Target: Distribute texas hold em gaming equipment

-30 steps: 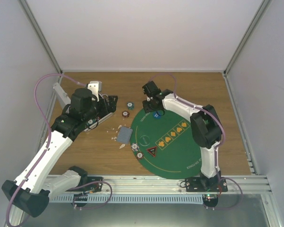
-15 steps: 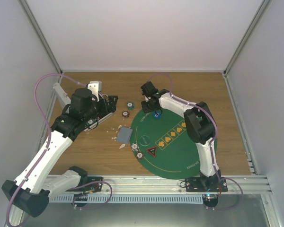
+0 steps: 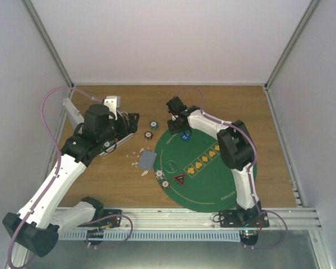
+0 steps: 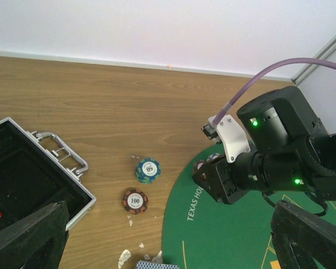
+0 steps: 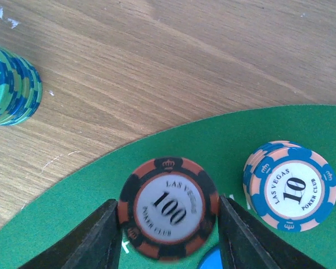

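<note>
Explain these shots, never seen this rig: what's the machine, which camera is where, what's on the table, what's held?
Two robot arms are bolted at the table's near edge, and each ends in a two-finger gripper. The wide picture comes from a fixed camera above and behind them. The other two come from a camera on each wrist.

On the wooden table lie a round green felt mat, an open silver case, a deck of cards, a 50 stack and a 100 stack of poker chips.

The right gripper grips an orange-and-black 100 chip by its edges over the mat, beside a 10 stack. The left gripper is wide open and holds nothing.
</note>
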You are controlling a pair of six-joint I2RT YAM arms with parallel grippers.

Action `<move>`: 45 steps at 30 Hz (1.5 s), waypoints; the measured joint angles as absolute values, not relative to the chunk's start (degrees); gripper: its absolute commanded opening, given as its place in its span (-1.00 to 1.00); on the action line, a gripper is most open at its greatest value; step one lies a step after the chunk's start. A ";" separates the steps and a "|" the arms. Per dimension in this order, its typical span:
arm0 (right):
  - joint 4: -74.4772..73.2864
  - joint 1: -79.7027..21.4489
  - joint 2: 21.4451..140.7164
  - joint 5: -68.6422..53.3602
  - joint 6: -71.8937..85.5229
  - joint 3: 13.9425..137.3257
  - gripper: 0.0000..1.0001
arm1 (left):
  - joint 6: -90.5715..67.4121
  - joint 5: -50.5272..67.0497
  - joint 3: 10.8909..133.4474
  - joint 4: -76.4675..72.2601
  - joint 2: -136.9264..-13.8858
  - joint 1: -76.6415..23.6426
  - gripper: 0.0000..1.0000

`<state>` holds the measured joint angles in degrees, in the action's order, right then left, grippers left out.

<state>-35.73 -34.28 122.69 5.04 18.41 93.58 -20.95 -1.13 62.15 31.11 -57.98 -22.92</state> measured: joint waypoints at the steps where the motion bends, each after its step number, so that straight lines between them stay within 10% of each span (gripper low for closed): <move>1: -35.79 -34.28 122.69 5.13 18.41 93.58 -0.02 | -20.95 -1.15 62.15 31.11 -57.98 -22.90 0.98; 45: -33.80 -48.49 126.56 3.44 20.43 98.28 0.61 | -21.34 -0.67 62.15 31.11 -57.89 -22.76 0.98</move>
<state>-33.80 -48.49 126.56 3.44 20.43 98.28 -21.34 -0.67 62.15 31.11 -57.89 -22.76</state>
